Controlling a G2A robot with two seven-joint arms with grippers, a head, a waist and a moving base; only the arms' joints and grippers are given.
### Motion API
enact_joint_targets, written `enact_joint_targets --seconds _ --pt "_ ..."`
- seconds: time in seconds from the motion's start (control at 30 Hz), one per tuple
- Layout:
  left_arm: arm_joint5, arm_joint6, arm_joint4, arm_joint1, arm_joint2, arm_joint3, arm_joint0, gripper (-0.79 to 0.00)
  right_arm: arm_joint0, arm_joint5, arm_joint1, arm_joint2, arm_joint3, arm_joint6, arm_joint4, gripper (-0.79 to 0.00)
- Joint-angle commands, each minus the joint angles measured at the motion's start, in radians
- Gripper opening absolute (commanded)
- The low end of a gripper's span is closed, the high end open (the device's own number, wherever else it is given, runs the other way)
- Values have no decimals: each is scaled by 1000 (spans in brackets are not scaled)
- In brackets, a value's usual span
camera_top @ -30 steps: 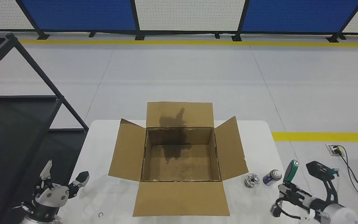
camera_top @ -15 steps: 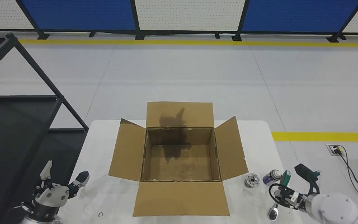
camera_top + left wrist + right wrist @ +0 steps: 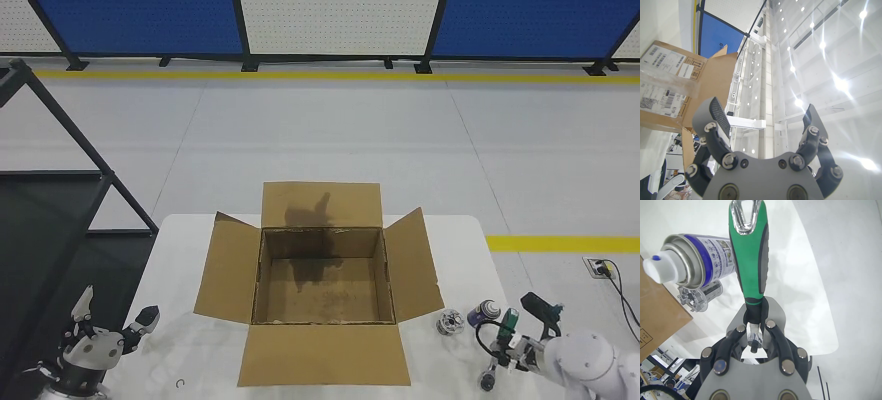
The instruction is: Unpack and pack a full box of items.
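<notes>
Right gripper (image 3: pixel 755 321) clamped on green-handled chrome tool (image 3: pixel 749 262), beside blue spray can (image 3: pixel 702 256) and grey metal part (image 3: pixel 700 293). Left gripper (image 3: pixel 764 115) fingers apart, near open brown cardboard box (image 3: pixel 325 355).

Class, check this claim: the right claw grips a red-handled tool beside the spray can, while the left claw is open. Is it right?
No: the right wrist view shows green, not red. The right claw grips a green-handled tool beside the spray can, while the left claw is open.
</notes>
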Motion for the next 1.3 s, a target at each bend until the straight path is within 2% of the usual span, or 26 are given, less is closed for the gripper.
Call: enact_joint_targets --seconds 0.0,0.37,0.5,0.6,0.77,0.93,1.0,1.27 --pt "0 0 0 0 0 0 0 0 10 5 2 -10 17 1 -3 -785" --pt "0 0 0 0 0 0 0 0 58 23 17 -38 105 2 -31 -785" --pt "0 0 0 0 0 0 0 0 66 24 22 -41 126 0 -32 -723" --pt "0 0 0 0 0 0 0 0 75 25 25 -47 150 -1 -31 -733" --pt "0 0 0 0 0 0 0 0 90 25 30 -56 183 -8 -25 -699" --pt "0 0 0 0 0 0 0 0 97 26 35 -62 196 -9 -17 -616" --pt "0 0 0 0 0 0 0 0 96 27 38 -63 196 -10 -13 -545" --pt "0 0 0 0 0 0 0 0 74 36 48 -42 147 -13 8 -459"
